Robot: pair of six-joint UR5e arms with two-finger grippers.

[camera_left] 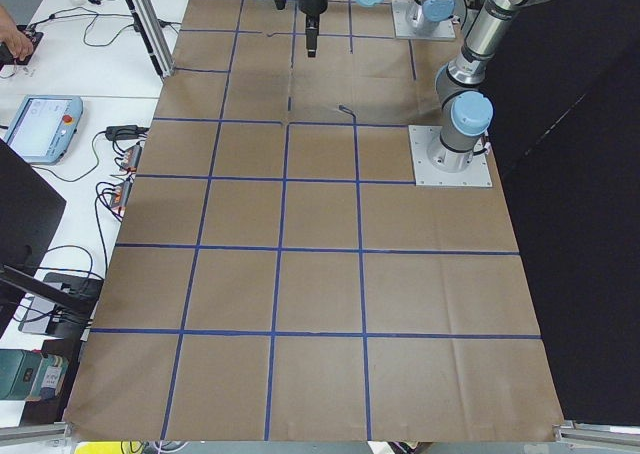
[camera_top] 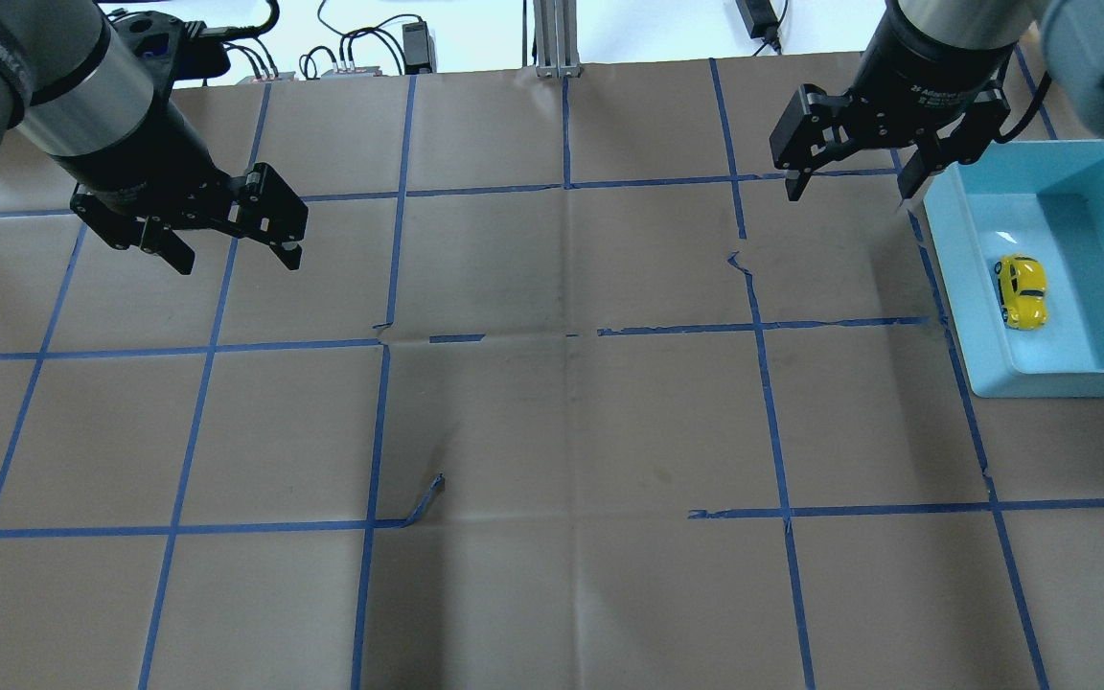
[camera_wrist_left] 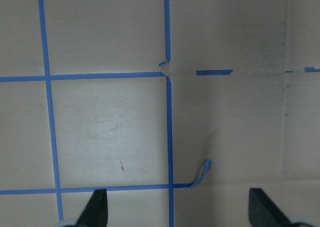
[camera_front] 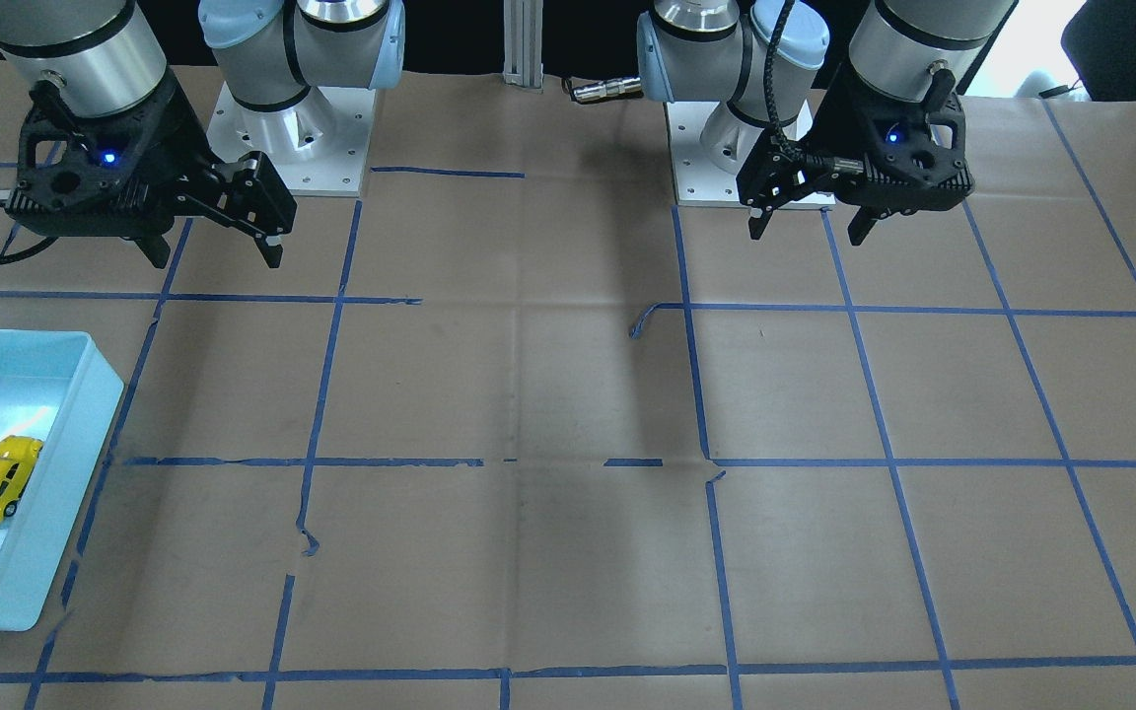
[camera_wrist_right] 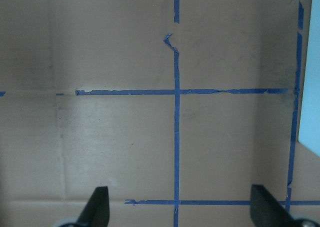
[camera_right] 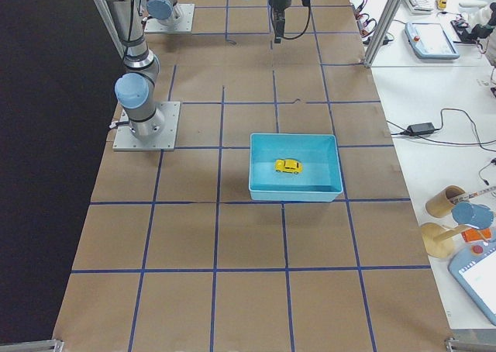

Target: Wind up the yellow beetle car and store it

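The yellow beetle car [camera_top: 1023,289] lies inside the light blue tray [camera_top: 952,278] on my right side of the table. It also shows in the front view [camera_front: 2,479] and the right side view [camera_right: 289,166]. My right gripper [camera_top: 849,192] hovers open and empty just beyond the tray's far left corner, above the paper; it shows in the front view [camera_front: 215,258] and its wrist view [camera_wrist_right: 181,206]. My left gripper [camera_top: 236,261] hovers open and empty over the far left of the table, well away from the car; it shows in the front view [camera_front: 807,235] and its wrist view [camera_wrist_left: 180,207].
Brown paper with a blue tape grid covers the table. A loose curl of tape [camera_top: 427,498] lifts off the paper near the middle. The tray's edge [camera_wrist_right: 310,87] shows at the right of the right wrist view. Cables and devices lie beyond the table's far edge.
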